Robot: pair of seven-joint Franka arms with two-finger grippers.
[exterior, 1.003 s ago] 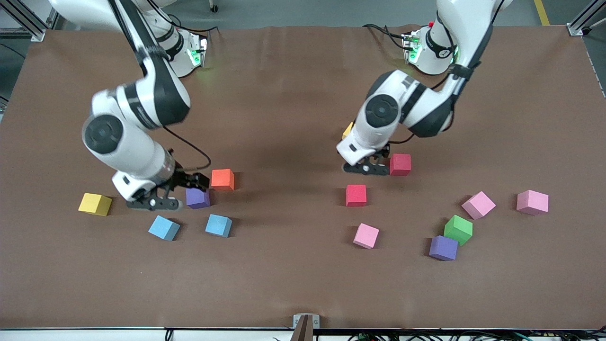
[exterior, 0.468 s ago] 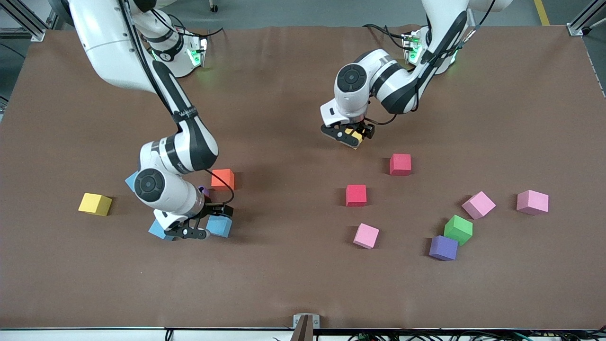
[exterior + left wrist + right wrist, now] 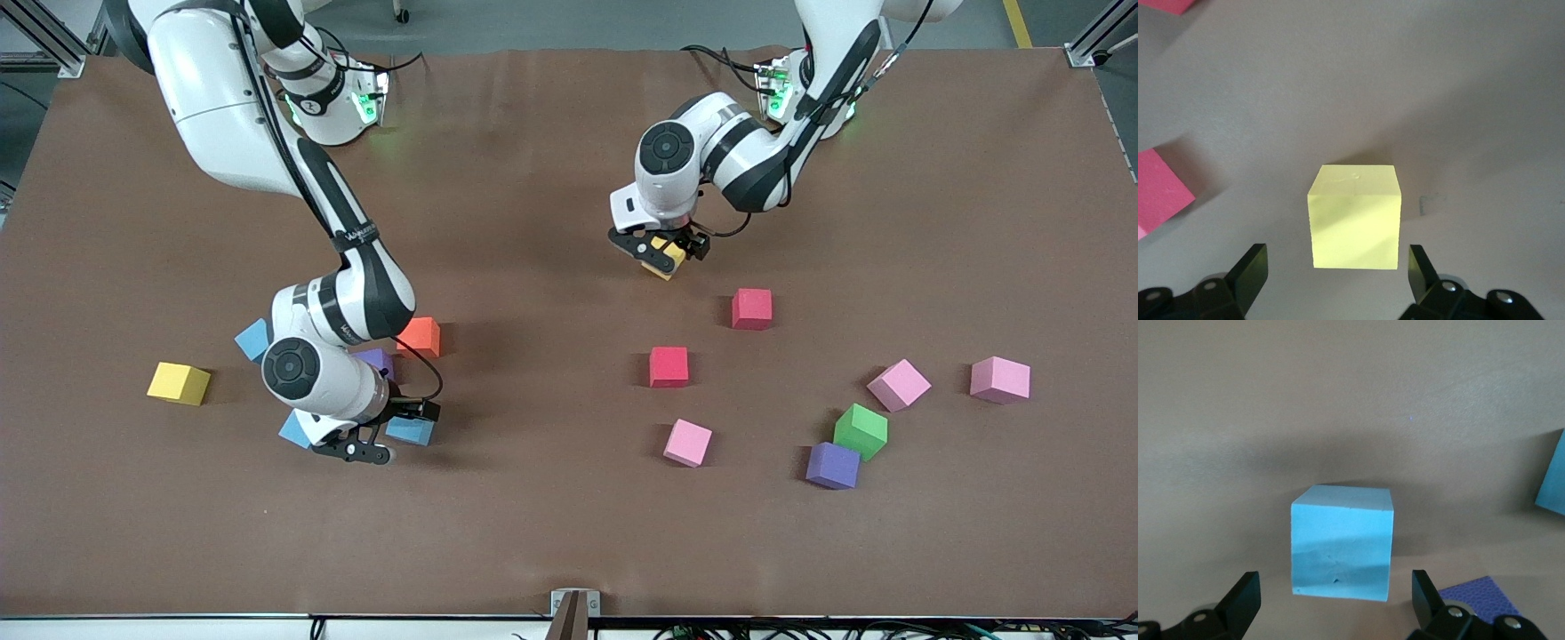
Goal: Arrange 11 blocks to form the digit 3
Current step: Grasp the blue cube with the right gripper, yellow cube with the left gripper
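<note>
Grippers lined up on fresh blocks

Movement is seen on both sides since a second ago. The left gripper (image 3: 659,256), then high near the red block (image 3: 752,308), has been carried toward its base and is now set over a yellow block (image 3: 1354,217); its fingers (image 3: 1248,270) are spread on either side of the cube, not yet pressed in. The right gripper (image 3: 380,435) has been shifted from the purple block (image 3: 377,360) to a blue block (image 3: 1342,543) nearer the front camera, with jaws wide open around it. Nothing is held yet. Orange (image 3: 419,336), pink (image 3: 687,443), green (image 3: 861,430) and the other cubes are left scattered, so the digit 3 is judged not yet begun; two pickups look to be next
</note>
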